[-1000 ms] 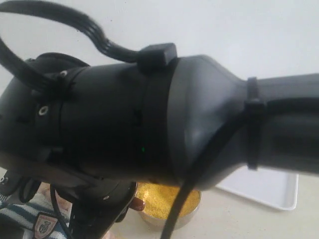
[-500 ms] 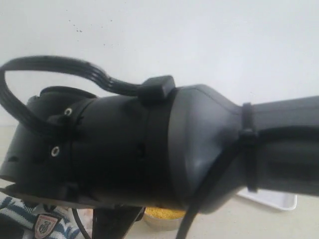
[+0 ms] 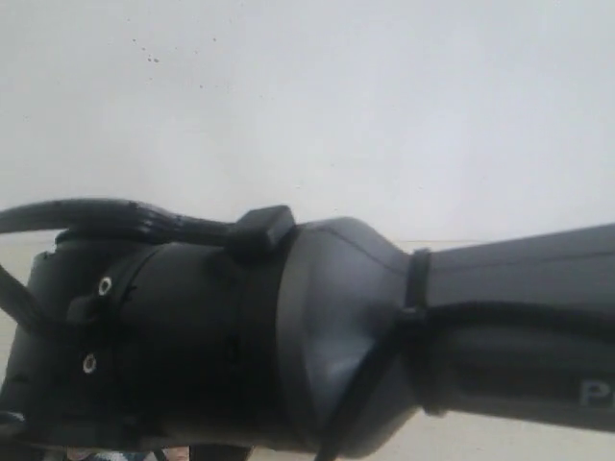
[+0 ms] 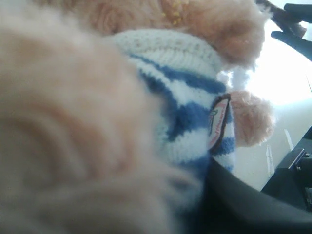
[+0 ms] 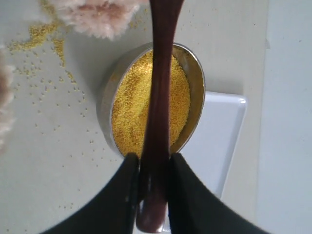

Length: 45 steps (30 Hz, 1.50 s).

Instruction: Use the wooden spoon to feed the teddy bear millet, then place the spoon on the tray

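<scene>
In the right wrist view my right gripper (image 5: pixel 152 163) is shut on the handle of the dark reddish wooden spoon (image 5: pixel 158 97). The handle runs out over the metal bowl (image 5: pixel 197 83) of yellow millet (image 5: pixel 131 112), and the spoon's bowl end is cut off at the frame edge. The white tray (image 5: pixel 219 131) lies beside and partly behind the bowl. The teddy bear (image 4: pixel 175 97), tan fur and striped shirt with a badge (image 4: pixel 218 121), fills the left wrist view. My left gripper (image 4: pixel 161 190) is shut on it, with one dark finger (image 4: pixel 243 204) pressed against the shirt.
A dark arm housing (image 3: pixel 288 355) fills the lower half of the exterior view and hides the table. Spilled grains (image 5: pixel 41 31) dot the tabletop near the bear's fur (image 5: pixel 100 14). A few grains (image 4: pixel 175 12) cling to the bear.
In the exterior view the dark arm has sunk lower in the frame. It now covers the bowl, tray and bear's shirt that showed below it before.
</scene>
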Each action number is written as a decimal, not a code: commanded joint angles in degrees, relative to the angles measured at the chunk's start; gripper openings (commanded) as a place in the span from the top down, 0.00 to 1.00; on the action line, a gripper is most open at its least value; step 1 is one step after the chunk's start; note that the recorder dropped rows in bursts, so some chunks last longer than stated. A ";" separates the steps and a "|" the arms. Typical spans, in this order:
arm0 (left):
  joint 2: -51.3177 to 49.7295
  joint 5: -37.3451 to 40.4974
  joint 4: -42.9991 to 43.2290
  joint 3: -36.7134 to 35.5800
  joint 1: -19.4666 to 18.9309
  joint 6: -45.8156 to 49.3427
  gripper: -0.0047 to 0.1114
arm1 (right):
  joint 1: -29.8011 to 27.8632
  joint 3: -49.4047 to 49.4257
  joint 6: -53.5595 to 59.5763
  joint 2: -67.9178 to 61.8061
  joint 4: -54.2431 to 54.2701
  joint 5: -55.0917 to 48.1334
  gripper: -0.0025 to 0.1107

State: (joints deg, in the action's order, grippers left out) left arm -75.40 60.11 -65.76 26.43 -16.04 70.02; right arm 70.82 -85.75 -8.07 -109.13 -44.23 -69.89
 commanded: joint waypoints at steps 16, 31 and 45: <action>0.65 0.96 -0.82 -0.07 -0.19 0.33 0.92 | 3.09 1.10 -2.30 -0.32 -8.18 -0.07 0.98; 0.65 0.96 -0.82 -0.07 -0.19 0.33 0.92 | 2.98 3.50 -4.58 -0.15 -12.60 -0.07 0.98; 0.65 0.96 -0.82 -0.07 -0.19 0.33 0.92 | 4.34 5.08 -7.49 1.21 -19.27 -0.07 0.98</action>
State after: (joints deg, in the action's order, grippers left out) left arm -75.40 60.01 -65.76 26.43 -16.04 70.02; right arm 74.87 -81.42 -14.48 -109.19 -61.48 -69.80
